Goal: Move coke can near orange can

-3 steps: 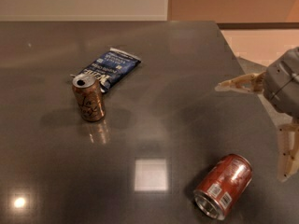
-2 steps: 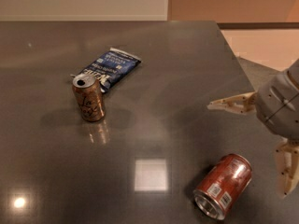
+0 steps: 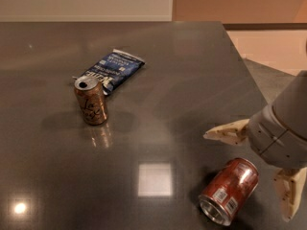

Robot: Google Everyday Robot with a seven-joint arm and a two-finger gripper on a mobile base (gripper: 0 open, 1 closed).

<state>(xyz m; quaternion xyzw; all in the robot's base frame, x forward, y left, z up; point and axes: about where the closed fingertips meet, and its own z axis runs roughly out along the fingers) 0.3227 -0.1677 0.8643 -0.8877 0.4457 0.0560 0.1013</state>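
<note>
The coke can [image 3: 229, 191], red with white label patches near its silver rim, lies on its side at the front right of the dark table [image 3: 182, 80]. The orange can [image 3: 90, 100], golden-orange with dark script and a silver top, stands upright at the left middle. My gripper [image 3: 254, 169] hangs at the right, just above and to the right of the coke can. It is open, with one finger [image 3: 225, 132] above the can and the other finger [image 3: 289, 193] to its right. It holds nothing.
A blue snack bag [image 3: 111, 70] lies flat just behind the orange can. The table's right edge runs diagonally past the gripper; beyond it is pale floor [image 3: 268, 47]. A bright light reflection [image 3: 154, 179] sits on the tabletop left of the coke can.
The gripper has moved down and to the left, closing in on the coke can. Both cans and the bag have stayed put.
</note>
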